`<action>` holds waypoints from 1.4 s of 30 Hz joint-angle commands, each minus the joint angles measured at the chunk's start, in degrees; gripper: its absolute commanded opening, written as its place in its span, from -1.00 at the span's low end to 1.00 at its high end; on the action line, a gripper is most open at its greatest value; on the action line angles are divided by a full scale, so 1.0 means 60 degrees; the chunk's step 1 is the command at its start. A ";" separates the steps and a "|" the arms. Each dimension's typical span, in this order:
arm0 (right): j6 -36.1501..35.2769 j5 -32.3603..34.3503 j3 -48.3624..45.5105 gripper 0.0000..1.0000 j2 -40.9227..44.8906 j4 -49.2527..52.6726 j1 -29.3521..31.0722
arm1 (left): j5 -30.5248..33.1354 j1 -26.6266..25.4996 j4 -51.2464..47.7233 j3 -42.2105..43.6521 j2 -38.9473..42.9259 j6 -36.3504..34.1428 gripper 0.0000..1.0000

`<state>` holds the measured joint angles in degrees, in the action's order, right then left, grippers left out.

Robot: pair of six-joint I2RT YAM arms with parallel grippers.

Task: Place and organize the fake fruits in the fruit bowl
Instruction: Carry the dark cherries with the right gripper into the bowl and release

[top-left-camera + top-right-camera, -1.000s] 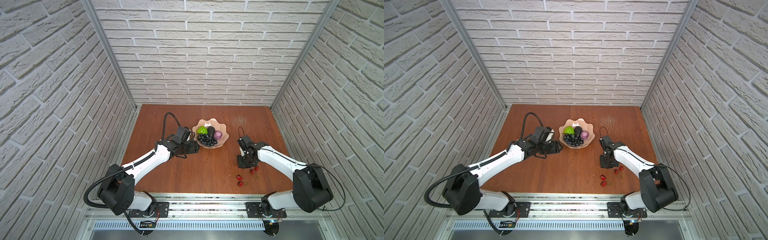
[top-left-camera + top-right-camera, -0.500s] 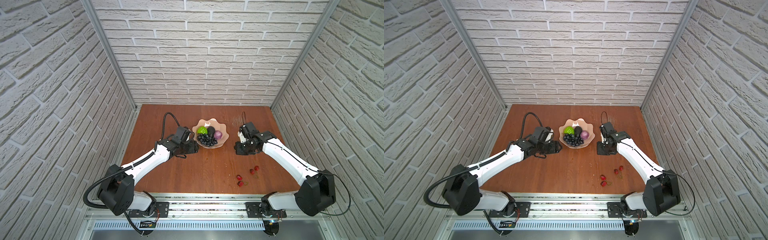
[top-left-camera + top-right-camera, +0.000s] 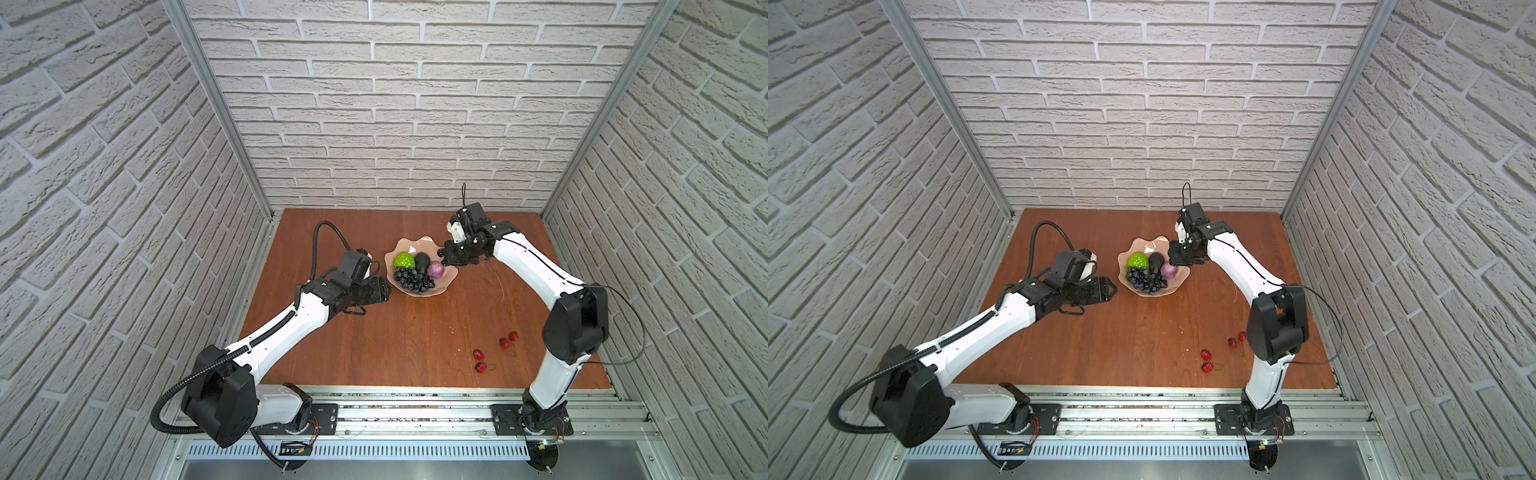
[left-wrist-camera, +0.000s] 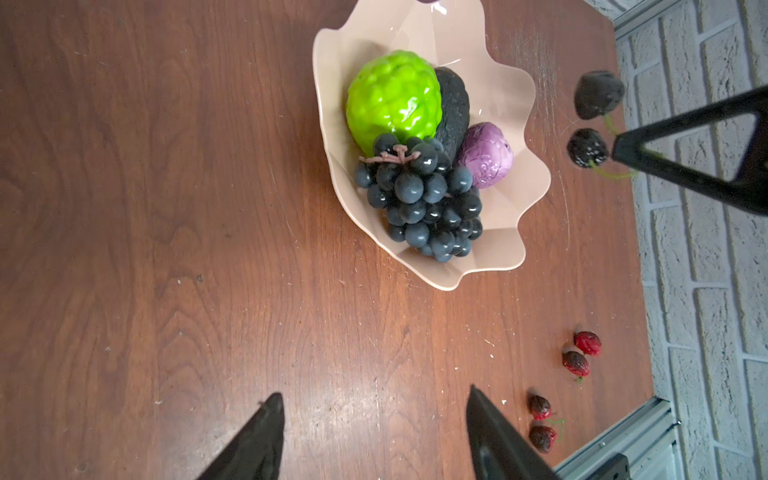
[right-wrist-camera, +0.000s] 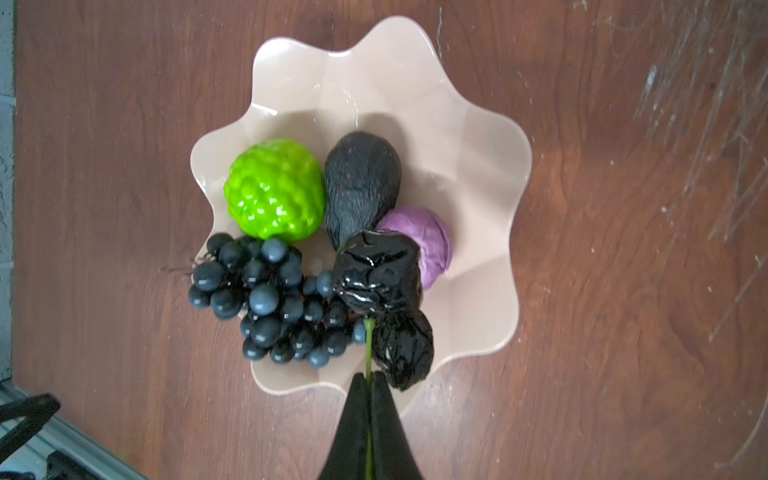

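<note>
Right wrist view, and here's the action: the right gripper [image 5: 370,376] has its fingers pinched tight together on a thin green stem [image 5: 368,340]. Off that stem dangle the small black berries [image 5: 380,274], two wrinkled glossy lumps, hanging above the fruit bowl [image 5: 478,137] on the side where the purple round fruit [image 5: 434,245] sits.

Inside the bowl it's already crowded. The bumpy bright-green round fruit [image 5: 274,195] is touching the dark avocado [image 5: 361,183], and the avocado lies between it and the purple one. The grape bunch [image 5: 266,295] sprawls in front of all three, right up against the bowl's wavy rim.

Over to the left gripper [image 4: 374,395]: fingers spread wide, nothing between them, up well above the table beside the bowl on the grape side, aimed at it.

Out on the wooden table [image 3: 374,340], in both top views, four red cherries [image 3: 504,343] lie in two loose pairs, well apart from the bowl, over by the right arm's base.
</note>
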<state>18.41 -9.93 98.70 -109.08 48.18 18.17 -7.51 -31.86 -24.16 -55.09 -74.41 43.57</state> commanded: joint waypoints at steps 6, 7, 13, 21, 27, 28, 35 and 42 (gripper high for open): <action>-0.0847 0.0082 0.1974 -0.88 -0.1722 -0.0002 0.0000 | 0.0050 0.0273 -0.0074 0.0187 -0.0031 -0.0113 0.38; -0.0927 0.0085 0.2169 -0.89 -0.1923 0.0066 -0.0017 | 0.0050 0.0310 -0.0078 0.0187 -0.0042 -0.0114 0.38; -0.1124 -0.0144 0.3157 -0.89 -0.2850 0.0438 -0.0114 | -0.0109 0.0497 -0.0003 0.0147 -0.0245 -0.0128 0.38; -0.1230 -0.0183 0.3328 -0.87 -0.3390 0.0451 -0.0220 | -0.0255 0.0592 0.0013 0.0013 -0.0441 -0.0172 0.38; -0.1300 -0.0232 0.3483 -0.83 -0.3662 0.0374 -0.0273 | -0.0242 0.0621 -0.0012 -0.0031 -0.0439 -0.0157 0.38; -0.1317 -0.0247 0.3563 -0.82 -0.3718 0.0406 -0.0273 | -0.0243 0.0622 -0.0008 -0.0032 -0.0449 -0.0143 0.38; -0.1320 -0.0219 0.3802 -0.60 -0.3823 0.0480 -0.0283 | -0.0236 0.0622 -0.0050 -0.0098 -0.0432 -0.0128 0.38; -0.1503 -0.0003 0.3916 -0.40 -0.3257 0.0767 -0.0274 | -0.0155 0.0608 -0.0131 0.0024 -0.0168 0.0002 0.39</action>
<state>10.26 -10.37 120.53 -132.18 51.81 16.71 -8.86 -28.56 -24.97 -54.72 -76.95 43.40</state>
